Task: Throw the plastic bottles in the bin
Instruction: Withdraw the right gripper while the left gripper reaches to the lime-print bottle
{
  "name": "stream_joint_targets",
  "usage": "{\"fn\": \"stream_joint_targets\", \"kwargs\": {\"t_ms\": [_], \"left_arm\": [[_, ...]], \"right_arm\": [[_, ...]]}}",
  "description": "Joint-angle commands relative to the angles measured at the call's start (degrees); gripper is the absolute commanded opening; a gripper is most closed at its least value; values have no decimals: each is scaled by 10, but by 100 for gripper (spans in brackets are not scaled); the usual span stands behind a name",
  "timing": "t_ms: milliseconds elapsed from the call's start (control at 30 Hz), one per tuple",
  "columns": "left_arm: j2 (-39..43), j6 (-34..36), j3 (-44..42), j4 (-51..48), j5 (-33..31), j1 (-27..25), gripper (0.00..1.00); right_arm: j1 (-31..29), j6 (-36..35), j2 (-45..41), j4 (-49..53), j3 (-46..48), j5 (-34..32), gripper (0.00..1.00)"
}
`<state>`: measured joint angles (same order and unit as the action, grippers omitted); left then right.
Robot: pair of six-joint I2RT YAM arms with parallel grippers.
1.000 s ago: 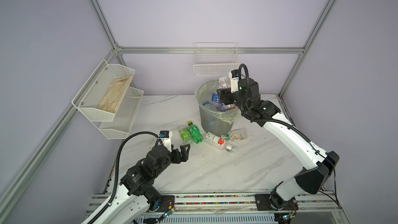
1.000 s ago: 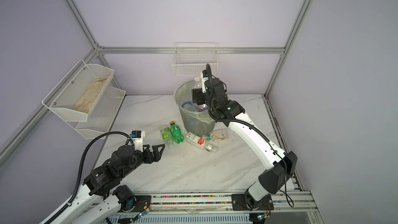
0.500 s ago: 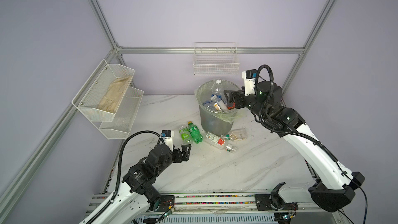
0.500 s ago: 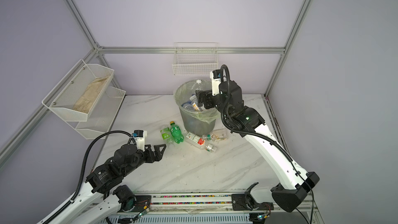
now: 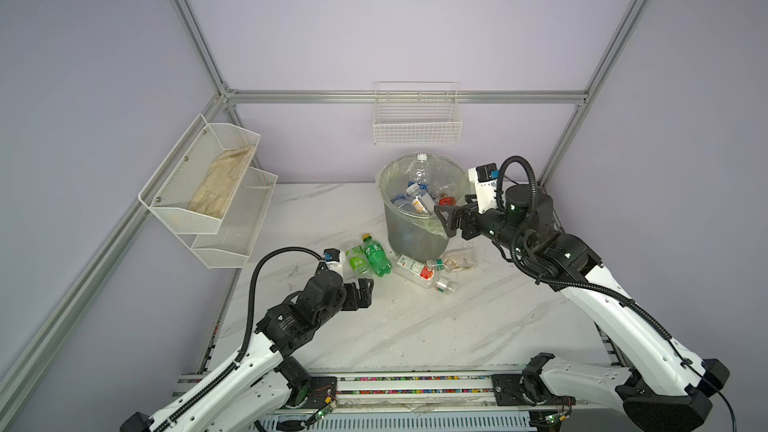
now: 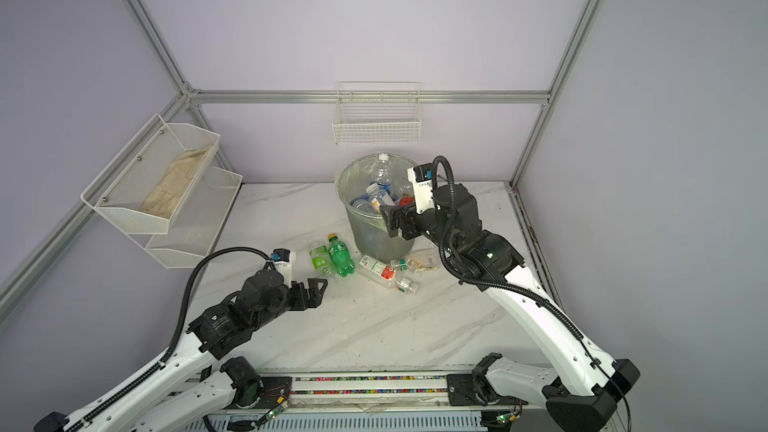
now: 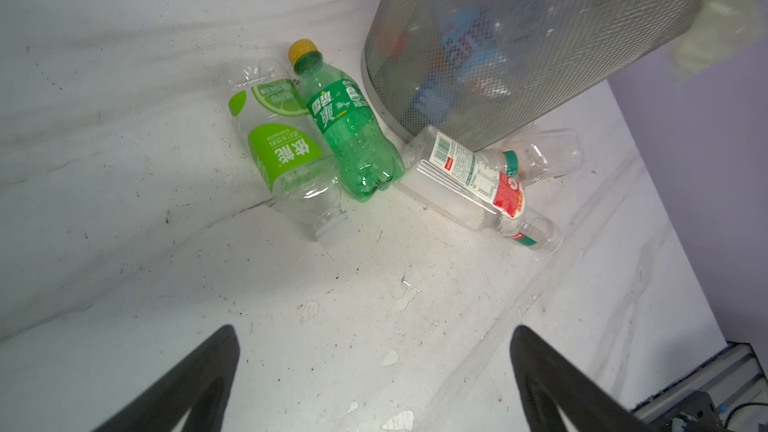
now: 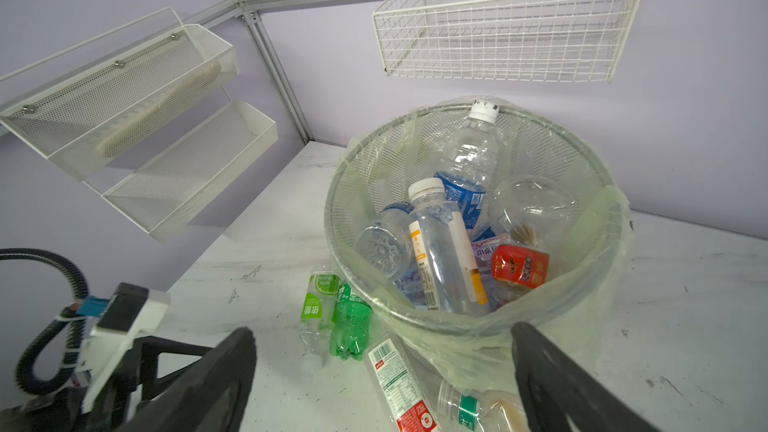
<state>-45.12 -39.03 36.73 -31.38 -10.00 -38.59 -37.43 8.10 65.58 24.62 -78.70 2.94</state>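
Since the earlier frame the right arm is drawing back off the bin's mouth. The right pincer (image 5: pixel 446 222) is hanging just beside the rim, spread wide and carrying nothing. The left pincer (image 7: pixel 374 330) is barely shifting, also spread and empty, hovering low, short of the strays. A drop looks finished and the next pick is pending. The bin (image 5: pixel 411 238), grey metal mesh with a crinkled pale-green liner (image 8: pixel 602 222), is standing at the back of the white marbled surface (image 5: pixel 415 326), heaped with clear crushed bottles (image 8: pixel 444 251). Four are lying at its foot: a green soda bottle (image 7: pixel 353 135) with a yellow cap, touching a lime-labelled clear bottle (image 7: pixel 282 151), then a red-labelled clear bottle (image 7: pixel 469 180) and a green-banded clear bottle (image 7: pixel 544 155) against the mesh. The next move likely calls for straddling one round, slippery body crosswise, without nudging its neighbour.
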Motion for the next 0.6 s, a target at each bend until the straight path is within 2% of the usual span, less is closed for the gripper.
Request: {"fn": "stream_joint_targets", "kwargs": {"t_ms": [0, 300, 567], "left_arm": [[-39, -10, 42, 24, 6, 12, 100], [-115, -19, 79, 45, -11, 65, 100], [-194, 0, 113, 75, 21, 110, 97]], "right_arm": [[-2, 9, -18, -15, 16, 24, 97], [-2, 29, -65, -18, 92, 38, 96], [-3, 39, -106, -10, 142, 30, 95]]}}
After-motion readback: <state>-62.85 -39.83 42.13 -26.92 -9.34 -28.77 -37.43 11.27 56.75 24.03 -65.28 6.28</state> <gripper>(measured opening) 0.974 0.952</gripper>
